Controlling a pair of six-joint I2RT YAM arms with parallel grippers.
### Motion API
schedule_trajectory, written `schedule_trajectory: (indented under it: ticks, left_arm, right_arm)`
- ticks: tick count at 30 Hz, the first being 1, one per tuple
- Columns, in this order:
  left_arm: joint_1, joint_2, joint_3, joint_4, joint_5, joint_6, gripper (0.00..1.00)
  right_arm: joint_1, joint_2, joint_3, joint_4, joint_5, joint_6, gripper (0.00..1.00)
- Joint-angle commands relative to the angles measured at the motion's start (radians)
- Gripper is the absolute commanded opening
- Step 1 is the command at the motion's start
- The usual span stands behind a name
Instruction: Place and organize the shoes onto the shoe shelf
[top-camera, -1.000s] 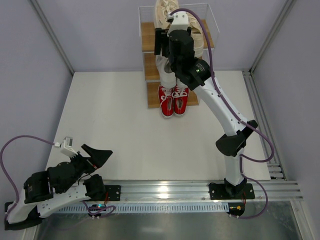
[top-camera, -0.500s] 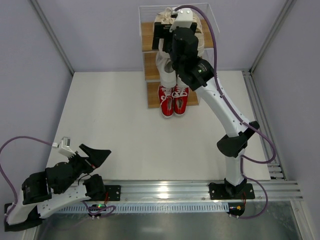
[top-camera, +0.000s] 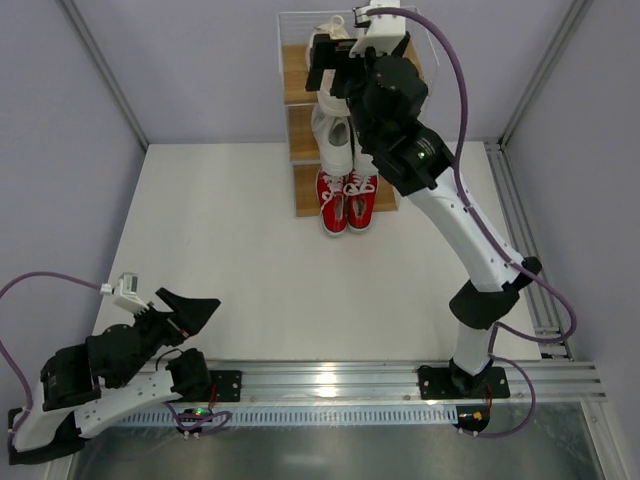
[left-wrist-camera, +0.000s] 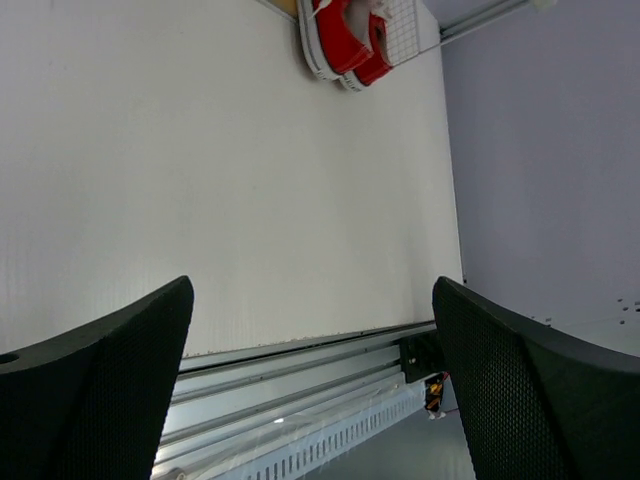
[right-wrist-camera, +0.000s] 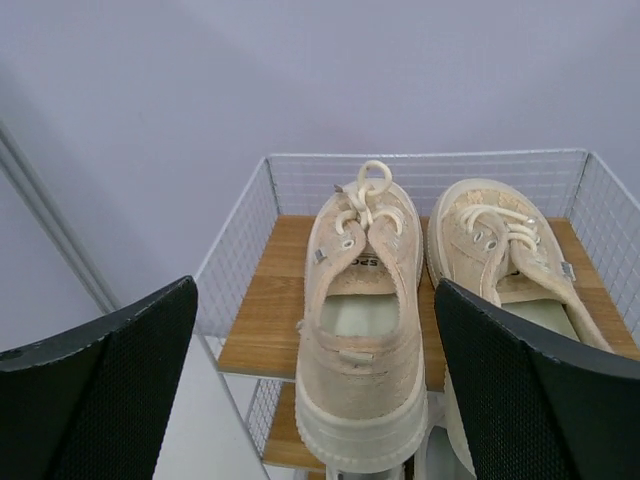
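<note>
The R hand (right-wrist-camera: 315, 290) is wide open w/ nothing in it, just near of the heels of the beige pair (right-wrist-camera: 360, 330), which sits side by side on the top board of the shoe shelf (right-wrist-camera: 262, 320) at the far edge of the desk (top-camera: 220, 230). The white pair (top-camera: 328, 140) looks to be on the middle board, tho the arm hides part, and the red pair (top-camera: 346, 200) is at the bottom. The L hand (left-wrist-camera: 311, 285) is wide open too, empty, over the near-left desk.
</note>
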Motion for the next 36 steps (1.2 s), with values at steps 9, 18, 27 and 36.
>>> schedule_trajectory:
  ticks: [9, 18, 27, 36]
  left_arm:
    - [0.007, 0.416, 0.226, 0.491, 0.043, 0.366, 1.0]
    - [0.009, 0.832, 0.48, 0.752, 0.034, 0.616, 0.1]
    - [0.159, 1.065, 0.622, 0.994, 0.269, 0.724, 0.0]
    - [0.475, 1.157, 0.597, 1.253, 0.76, 0.609, 0.0]
  right_arm:
    - [0.043, -0.608, -0.587, 0.307, 0.104, -0.101, 0.92]
    - [-0.246, -0.829, -0.816, 0.038, -0.248, 0.155, 0.04]
    - [-0.719, -0.711, -1.009, 0.288, -1.237, 0.506, 0.04]
    - [-0.739, -0.583, -0.994, 0.434, -1.287, 0.54, 0.04]
